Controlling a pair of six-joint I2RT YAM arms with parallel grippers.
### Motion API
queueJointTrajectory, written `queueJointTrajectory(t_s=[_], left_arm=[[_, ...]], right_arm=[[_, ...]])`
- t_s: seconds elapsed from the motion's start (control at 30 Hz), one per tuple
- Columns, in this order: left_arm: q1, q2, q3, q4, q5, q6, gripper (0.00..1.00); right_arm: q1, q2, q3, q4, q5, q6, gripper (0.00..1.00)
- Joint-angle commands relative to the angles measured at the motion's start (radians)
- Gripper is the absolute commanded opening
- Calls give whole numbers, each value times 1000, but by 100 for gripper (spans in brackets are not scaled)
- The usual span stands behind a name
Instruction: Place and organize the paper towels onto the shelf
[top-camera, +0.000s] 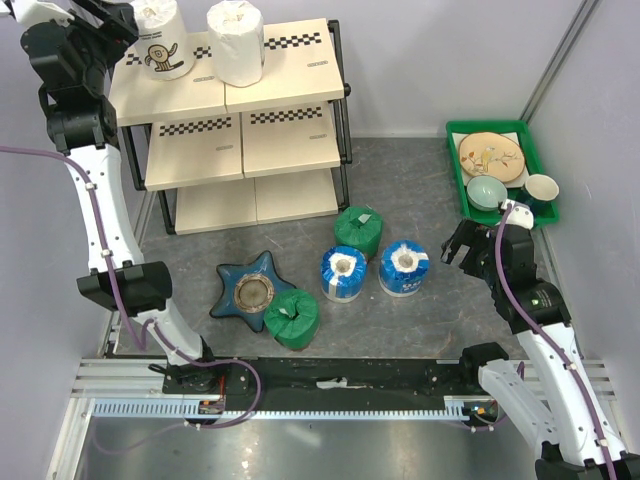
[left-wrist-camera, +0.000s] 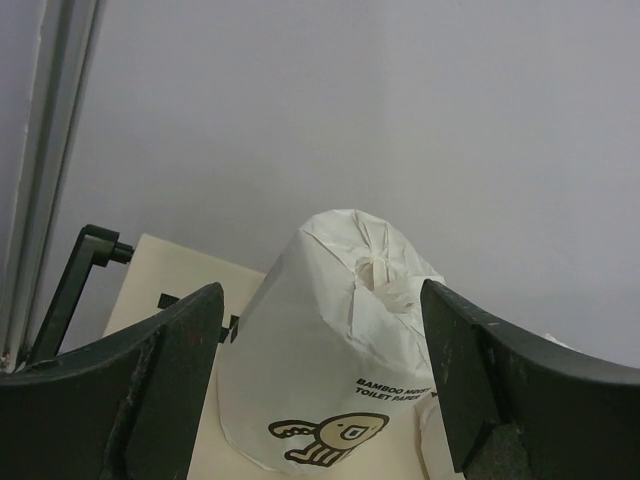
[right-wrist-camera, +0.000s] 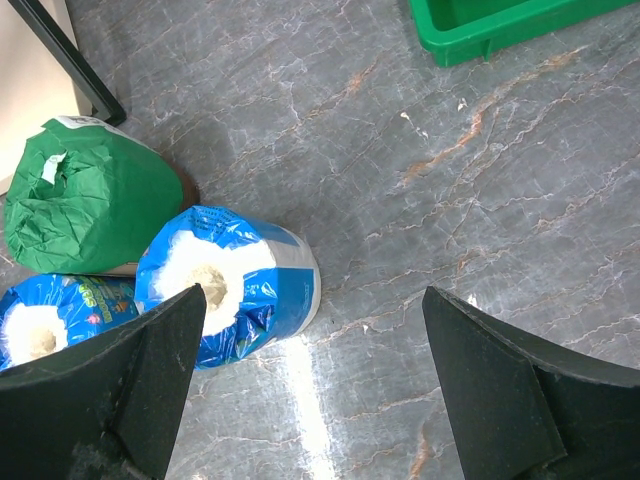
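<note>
Two white paper towels stand on the top board of the shelf. My left gripper is open just left of the left white roll. In the left wrist view that roll stands on the shelf board between my spread fingers, with a gap on the left only. Two blue rolls and two green rolls sit on the floor. My right gripper is open and empty, right of the nearer blue roll.
A blue star-shaped dish lies left of the front green roll. A green tray with dishes stands at the right wall, its corner in the right wrist view. The second blue roll, a green roll and a shelf leg also show there.
</note>
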Motion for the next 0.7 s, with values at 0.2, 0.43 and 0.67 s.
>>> queueJointTrajectory(t_s=[0.2, 0.43, 0.67], left_arm=[[36, -6, -41, 141, 184, -161, 89], [41, 19, -31, 174, 234, -189, 89], [41, 34, -23, 155, 250, -183, 80]], right_arm=[[-1, -8, -9, 27, -6, -5, 98], [-2, -4, -9, 29, -6, -7, 98], [-1, -7, -10, 30, -8, -5, 98]])
